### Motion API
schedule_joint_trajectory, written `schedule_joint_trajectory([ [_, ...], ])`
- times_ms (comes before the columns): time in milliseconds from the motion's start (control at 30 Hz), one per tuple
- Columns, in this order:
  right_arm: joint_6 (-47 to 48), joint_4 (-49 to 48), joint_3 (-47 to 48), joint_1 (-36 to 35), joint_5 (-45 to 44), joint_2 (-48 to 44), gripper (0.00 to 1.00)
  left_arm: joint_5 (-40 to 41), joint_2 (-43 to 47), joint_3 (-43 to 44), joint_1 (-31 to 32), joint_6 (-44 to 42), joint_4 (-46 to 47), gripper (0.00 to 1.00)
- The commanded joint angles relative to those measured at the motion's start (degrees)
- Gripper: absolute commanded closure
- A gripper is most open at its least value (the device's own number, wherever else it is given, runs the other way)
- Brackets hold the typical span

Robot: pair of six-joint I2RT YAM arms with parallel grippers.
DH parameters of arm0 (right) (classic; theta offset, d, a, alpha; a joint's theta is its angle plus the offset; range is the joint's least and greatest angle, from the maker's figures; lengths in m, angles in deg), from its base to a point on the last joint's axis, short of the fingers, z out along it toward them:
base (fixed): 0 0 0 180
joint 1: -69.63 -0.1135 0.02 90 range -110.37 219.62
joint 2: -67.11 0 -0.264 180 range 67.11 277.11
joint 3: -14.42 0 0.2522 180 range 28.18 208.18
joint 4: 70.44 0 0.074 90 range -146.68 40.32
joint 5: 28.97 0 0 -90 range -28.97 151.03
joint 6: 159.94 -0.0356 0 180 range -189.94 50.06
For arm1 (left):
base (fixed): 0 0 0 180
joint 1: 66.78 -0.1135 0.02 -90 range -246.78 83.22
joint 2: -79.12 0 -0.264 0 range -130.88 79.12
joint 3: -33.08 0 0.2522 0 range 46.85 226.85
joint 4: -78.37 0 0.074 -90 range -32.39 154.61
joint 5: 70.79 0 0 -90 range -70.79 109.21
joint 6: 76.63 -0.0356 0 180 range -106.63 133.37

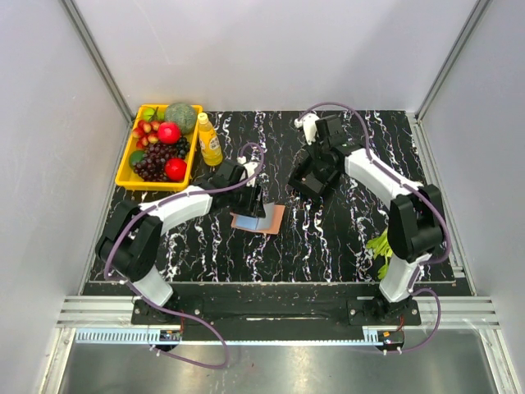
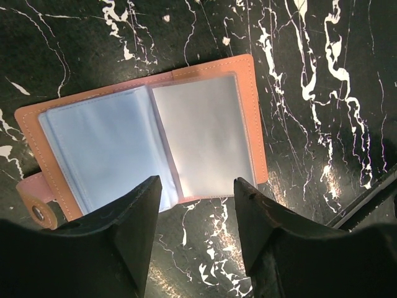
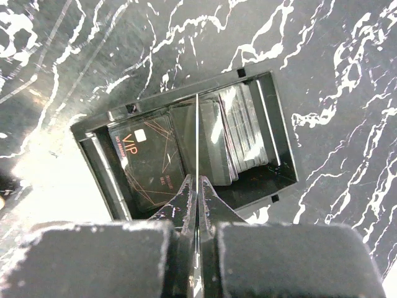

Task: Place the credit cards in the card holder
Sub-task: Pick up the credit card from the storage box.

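So the card holder [image 1: 258,218] lies open mid-table. The box [image 3: 282,130] sits behind it to the right, credit cards [image 3: 149,161] lying inside, one card [image 3: 196,136] held on edge just above them by the right gripper [image 3: 196,186]. The fruit tray [image 1: 152,186] sits back left, bottle [image 1: 209,139] just right of it.

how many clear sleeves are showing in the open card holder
2. One bluish sleeve on the card holder's left half, one paler sleeve on its right half, meeting at the fold. More may lie hidden beneath them.
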Motion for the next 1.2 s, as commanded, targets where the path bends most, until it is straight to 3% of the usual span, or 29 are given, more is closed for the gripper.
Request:
schedule_joint_trajectory([
  [0,-2.7,0.0,-0.8,0.4,3.3,-4.8,1.00,2.3,3.3,-0.3,0.1,0.2,1.5,0.45],
  [133,-6.7,1.2,0.3,0.6,4.6,-5.7,1.00,2.7,4.0,-0.6,0.1,0.3,1.4,0.45],
  [233,-12.1,1.0,-0.4,0.8,13.2,-9.2,1.00,5.0,5.1,-1.4,0.1,0.5,1.3,0.44],
  [433,-32.4,-2.9,-2.8,0.8,27.2,-11.7,1.00,14.5,10.1,-4.1,0.0,3.2,1.5,0.44],
  [567,-48.4,-12.5,-10.8,0.8,33.7,-12.9,1.00,20.4,14.1,-6.7,-1.7,4.4,0.6,0.44],
  [700,-59.4,-23.4,-17.2,0.4,40.1,-12.9,1.00,18.9,14.5,-8.4,-3.7,4.7,0.5,0.44],
  [867,-64.4,-27.3,-19.7,-5.3,36.5,-11.6,1.00,18.5,14.6,-9.2,-3.8,5.3,0.9,0.44],
  [967,-70.0,-34.6,-23.4,-8.6,35.5,-11.5,1.00,16.8,13.6,-9.0,-3.8,4.9,1.5,0.44],
  [1167,-72.1,-33.8,-24.3,-12.0,31.6,-7.5,1.00,15.6,11.6,-9.1,-3.8,5.6,2.7,0.45],
])
